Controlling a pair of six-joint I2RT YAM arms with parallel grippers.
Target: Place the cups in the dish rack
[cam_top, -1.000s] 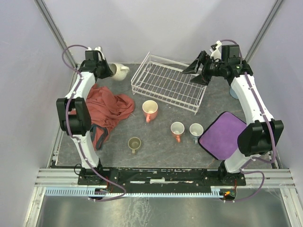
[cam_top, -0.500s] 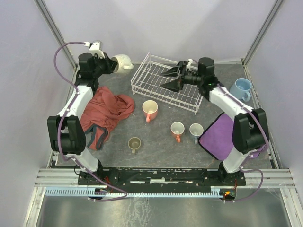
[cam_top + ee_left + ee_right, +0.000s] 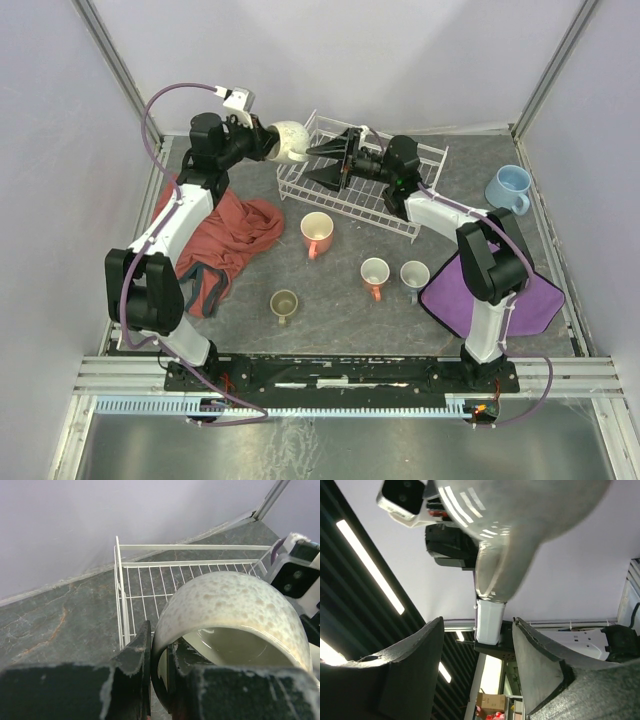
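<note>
My left gripper (image 3: 270, 143) is shut on the rim of the cream mug (image 3: 291, 141) and holds it in the air over the left corner of the white wire dish rack (image 3: 385, 195). In the left wrist view one finger (image 3: 141, 650) is outside the wall of the cream mug (image 3: 230, 605) and the other is inside it, with the rack (image 3: 122, 595) below. My right gripper (image 3: 318, 165) is open above the rack and points left at the mug. In the right wrist view the mug (image 3: 520, 520) is blurred, just beyond my open right gripper (image 3: 477, 650). On the table stand the salmon-orange mug (image 3: 317, 232), the white-and-orange mug (image 3: 375, 272), the grey-blue mug (image 3: 414, 275), the olive mug (image 3: 284, 303) and the light blue mug (image 3: 508, 187).
A crumpled red cloth (image 3: 225, 235) lies at the left beside the left arm. A purple cloth (image 3: 440, 301) lies at the right under the right arm's elbow. The enclosure walls stand close behind the rack.
My left gripper has carried the cream mug right, from the back left corner to over the rack's left end. My right gripper has swung left across the rack towards the mug, still open.
</note>
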